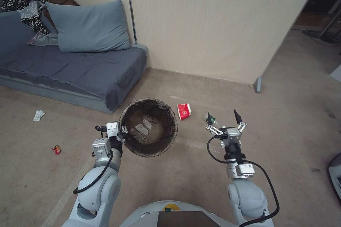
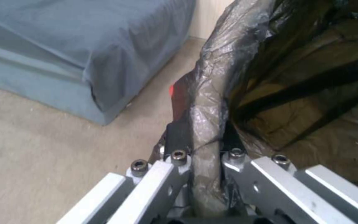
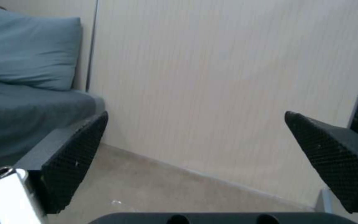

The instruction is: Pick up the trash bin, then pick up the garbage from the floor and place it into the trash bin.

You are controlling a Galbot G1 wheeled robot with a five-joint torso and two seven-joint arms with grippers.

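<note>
Nearby, sofa [image 1: 71, 67] beside trash bin [image 1: 149, 127].

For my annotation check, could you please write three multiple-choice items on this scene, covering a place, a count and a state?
1. Where is the left hand?
A. on the sofa
B. clamped on the rim of the round bin with the dark plastic liner
C. on the floor

2. How many pillows lie on the grey-blue fabric sofa?
A. one
B. two
C. three

3. How is the right hand?
A. shut on a cup
B. open, empty
C. shut, empty

Answers: 1 B, fingers straddle the rim. 2 A, a single blue-grey pillow. 3 B, fingers spread with nothing between.
</note>
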